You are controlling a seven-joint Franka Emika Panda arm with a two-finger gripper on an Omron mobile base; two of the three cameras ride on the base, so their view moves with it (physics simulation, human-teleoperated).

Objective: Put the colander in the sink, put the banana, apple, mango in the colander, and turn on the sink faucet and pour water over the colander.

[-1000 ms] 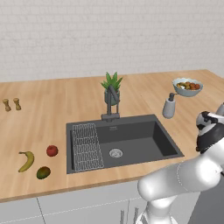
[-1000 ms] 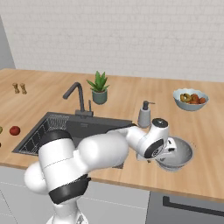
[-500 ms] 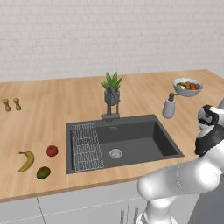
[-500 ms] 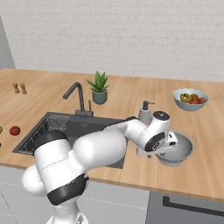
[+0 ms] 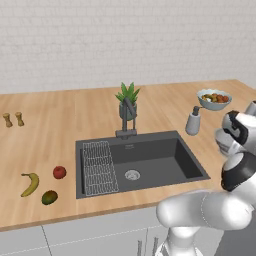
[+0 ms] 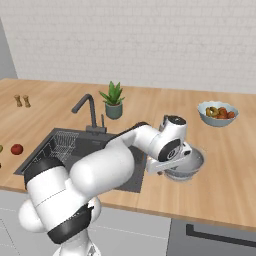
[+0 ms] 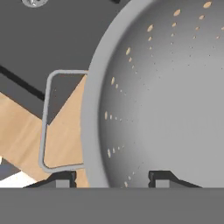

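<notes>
My gripper (image 6: pixel 167 167) is shut on the rim of the pale silver colander (image 6: pixel 192 162), which hangs just above the counter to the right of the dark sink (image 6: pixel 75 145). In the hand view the perforated colander (image 7: pixel 166 96) has one fingertip (image 7: pixel 61 179) outside its rim by the wire handle and the other inside; the sink (image 7: pixel 52 35) lies beyond. The faucet (image 5: pixel 127 117) stands behind the sink (image 5: pixel 150 160). On the counter to the left lie the banana (image 5: pixel 31 184), the apple (image 5: pixel 59 172) and the mango (image 5: pixel 49 197). No water runs.
A wire rack (image 5: pixel 99 167) lies in the sink's left part. A potted plant (image 5: pixel 128 97) stands behind the faucet, with a soap dispenser (image 5: pixel 193 122) and a bowl of mixed fruit (image 5: pixel 214 99) to the right. Two small shakers (image 5: pixel 13 119) stand at the far left.
The hand has carried the colander up off the counter and a little leftward, toward the sink. The fruit has not moved.
</notes>
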